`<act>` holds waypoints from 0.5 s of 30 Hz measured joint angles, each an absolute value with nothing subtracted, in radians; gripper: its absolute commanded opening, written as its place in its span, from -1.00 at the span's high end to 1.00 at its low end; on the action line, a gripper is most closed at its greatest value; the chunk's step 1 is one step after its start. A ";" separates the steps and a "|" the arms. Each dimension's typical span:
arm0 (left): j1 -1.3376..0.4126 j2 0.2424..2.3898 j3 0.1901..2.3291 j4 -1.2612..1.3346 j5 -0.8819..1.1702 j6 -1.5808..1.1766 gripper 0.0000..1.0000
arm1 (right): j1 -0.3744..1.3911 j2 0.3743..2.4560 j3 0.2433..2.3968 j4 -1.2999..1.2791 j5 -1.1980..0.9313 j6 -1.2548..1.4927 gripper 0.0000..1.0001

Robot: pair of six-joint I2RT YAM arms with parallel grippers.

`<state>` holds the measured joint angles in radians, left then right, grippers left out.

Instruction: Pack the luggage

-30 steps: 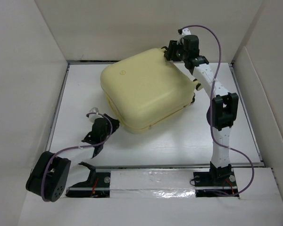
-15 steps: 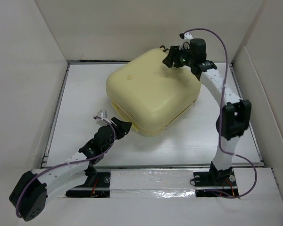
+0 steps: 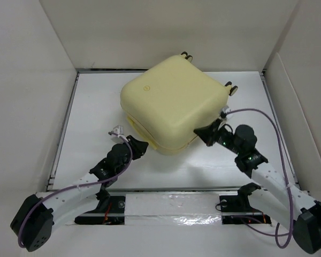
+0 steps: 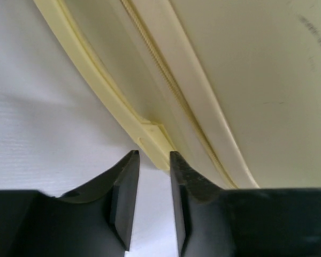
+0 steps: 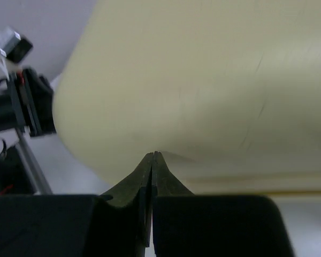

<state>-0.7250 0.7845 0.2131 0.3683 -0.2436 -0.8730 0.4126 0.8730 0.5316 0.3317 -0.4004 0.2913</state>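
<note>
The luggage (image 3: 174,101) is a pale-yellow hard-shell suitcase lying flat and closed on the white table, with caster wheels (image 3: 231,89) at its far right side. My left gripper (image 3: 142,143) is at its near-left edge, jaws a narrow gap apart and empty. In the left wrist view the fingertips (image 4: 132,156) stop just short of a small tab on the suitcase rim (image 4: 152,134). My right gripper (image 3: 199,131) is shut and empty, with its tips (image 5: 153,155) against the suitcase's near-right shell (image 5: 203,80). The lining is hidden.
White walls enclose the table on the left, back and right. The arm bases stand on a rail (image 3: 171,206) along the near edge. The left arm (image 5: 21,101) shows in the right wrist view beyond the suitcase.
The right arm swung from the suitcase's far corner round to its near-right side. The left arm shifted slightly right by the near-left edge. The suitcase slid slightly right early on.
</note>
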 measured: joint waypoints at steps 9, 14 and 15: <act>-0.713 0.871 0.213 0.425 -0.154 -0.830 0.17 | 0.540 0.688 0.230 0.353 -0.255 0.336 0.07; -0.713 0.883 0.213 0.468 -0.092 -0.805 0.38 | 0.543 0.816 0.229 0.434 -0.239 0.337 0.03; -0.714 0.884 0.213 0.476 -0.082 -0.798 0.40 | 0.543 0.848 0.229 0.449 -0.240 0.337 0.02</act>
<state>-0.7136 0.8841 0.2131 0.4763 -0.0818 -0.7982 0.5434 0.8482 0.2291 0.4488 -0.2401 0.3374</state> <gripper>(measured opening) 0.321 0.483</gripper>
